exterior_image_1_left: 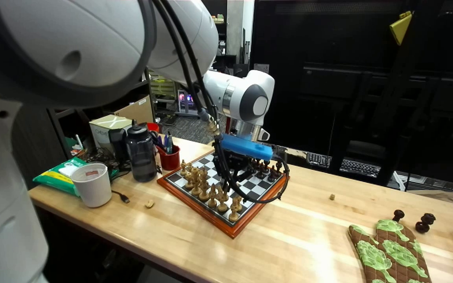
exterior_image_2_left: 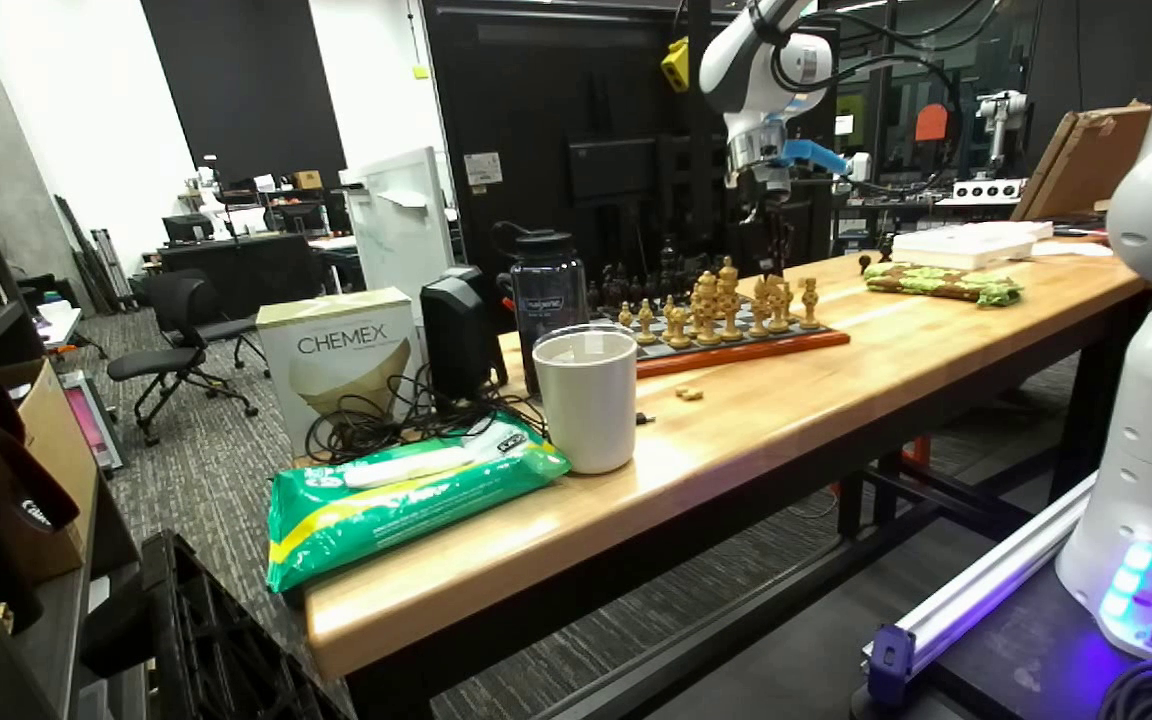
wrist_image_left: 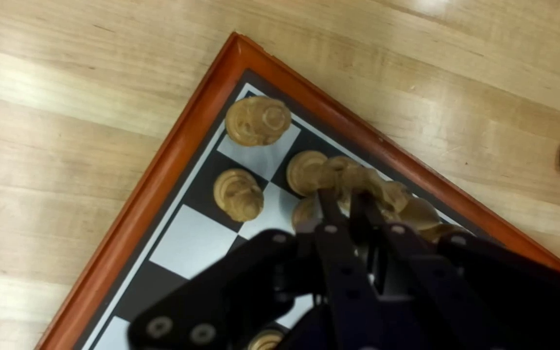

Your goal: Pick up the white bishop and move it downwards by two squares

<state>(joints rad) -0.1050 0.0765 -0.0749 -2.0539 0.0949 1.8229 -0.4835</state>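
End effector (wrist_image_left: 344, 199) above the chessboard (wrist_image_left: 140, 214)

Its fingers (wrist_image_left: 329, 206) stand nearly together; whether they grip anything, I cannot tell. Pale chess pieces (wrist_image_left: 238, 194) stand on the squares (wrist_image_left: 193, 240); which is the white bishop, I cannot tell.

On the wooden table (exterior_image_1_left: 297, 239), a white cup (exterior_image_2_left: 586, 410) stands just beside a green packet (exterior_image_2_left: 406, 505), a dark water bottle (exterior_image_1_left: 141, 153) near a red cup (exterior_image_1_left: 170, 160) holding pens (exterior_image_1_left: 168, 144), and a patterned oven mitt (exterior_image_1_left: 393, 251) lies well apart from them.
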